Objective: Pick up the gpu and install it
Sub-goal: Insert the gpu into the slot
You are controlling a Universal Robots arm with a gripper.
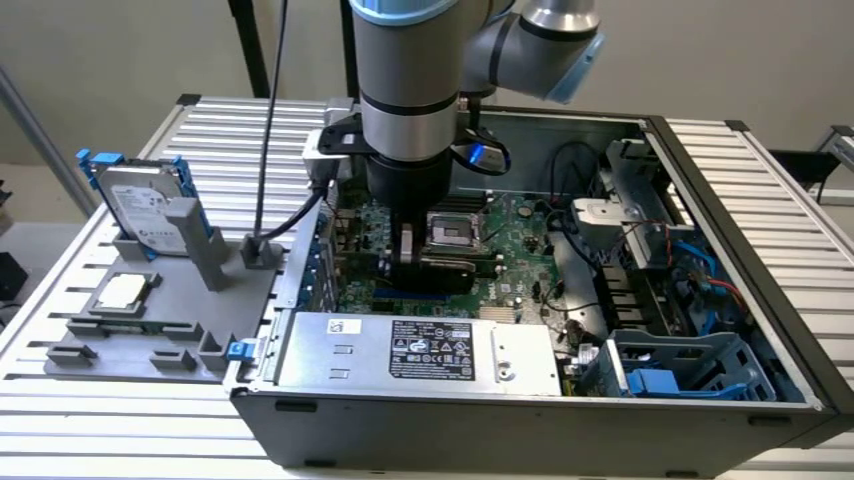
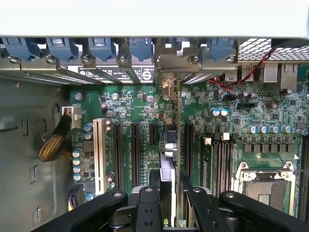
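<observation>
The open computer case (image 1: 747, 260) sits on a slatted metal counter (image 1: 801, 180), and the robot arm (image 1: 414, 90) reaches straight down into it over the green motherboard (image 1: 514, 235). In the wrist view the gpu (image 2: 176, 145) stands on edge between the two black fingers (image 2: 150, 203) of the claw (image 2: 170, 193), running away from the claw toward the back wall of the case, where its silver bracket (image 2: 170, 87) meets the row of blue slot clips (image 2: 101, 48). The card is seen edge-on, upright among the long black expansion slots (image 2: 135, 154) — whether it is fully seated in its slot cannot be told. The claw is clenched on the gpu, a finger pressed to each face, with only the card's thickness between them. In the exterior view the claw (image 1: 434, 262) is low over the board, just beside the empty processor socket (image 1: 454, 232).

The silver power supply (image 1: 414, 355) along the near wall of the case carries a black label (image 1: 434, 350) and a small white sticker (image 1: 344, 326) — the print on both is too small to read.

On the exterior view's left, a grey parts tray (image 1: 147, 320) on the counter holds a silver hard drive (image 1: 144, 210) with blue rails, propped up on edge, and a processor chip (image 1: 120, 292) lying flat.
</observation>
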